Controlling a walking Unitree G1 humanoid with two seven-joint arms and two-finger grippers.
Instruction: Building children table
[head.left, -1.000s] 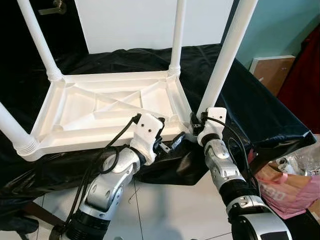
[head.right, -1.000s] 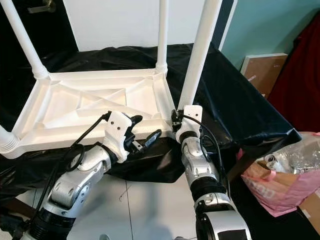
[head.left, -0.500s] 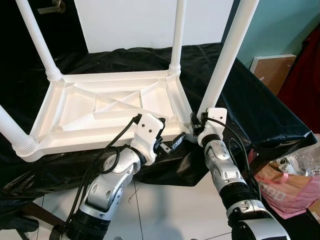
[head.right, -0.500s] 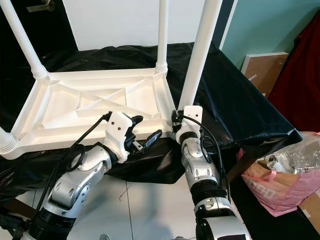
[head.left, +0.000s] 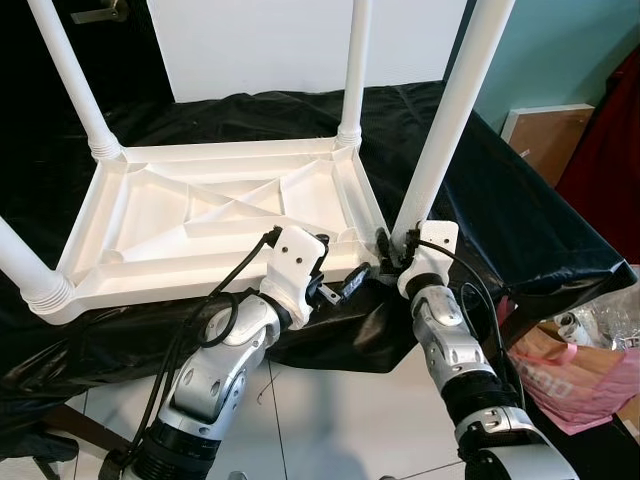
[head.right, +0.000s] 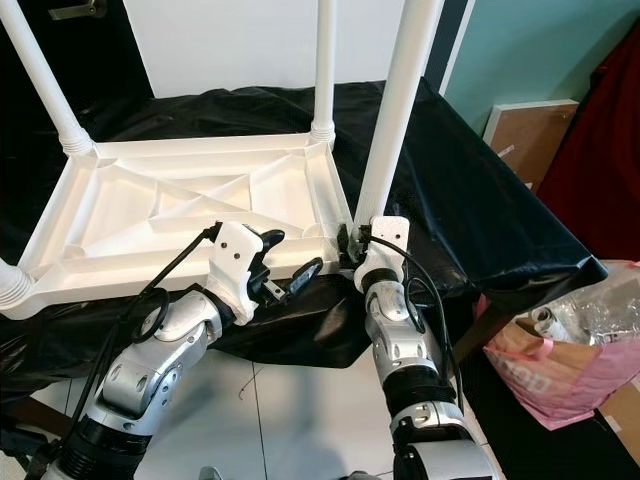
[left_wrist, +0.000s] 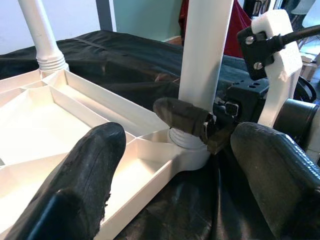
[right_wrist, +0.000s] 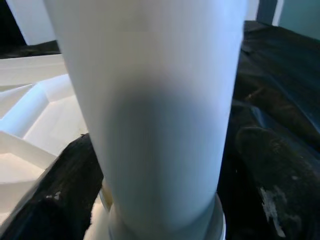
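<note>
Right wrist view: the upright white plastic table leg (right_wrist: 155, 115) was clasped at its base between the right claw (head.right: 352, 247), above the upturned white tabletop (head.left: 200, 215); the left claw (left_wrist: 175, 170) was held open beside it.

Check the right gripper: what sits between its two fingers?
The white table leg, near its base, between the right gripper's two fingers, as the right wrist view shows.

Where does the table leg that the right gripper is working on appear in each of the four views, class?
Left eye view: table leg, right of centre.
Right eye view: centre, rising to the top edge.
Left wrist view: upper middle.
Right wrist view: up close, centre.
Shared landmark: the ribbed tabletop.
</note>
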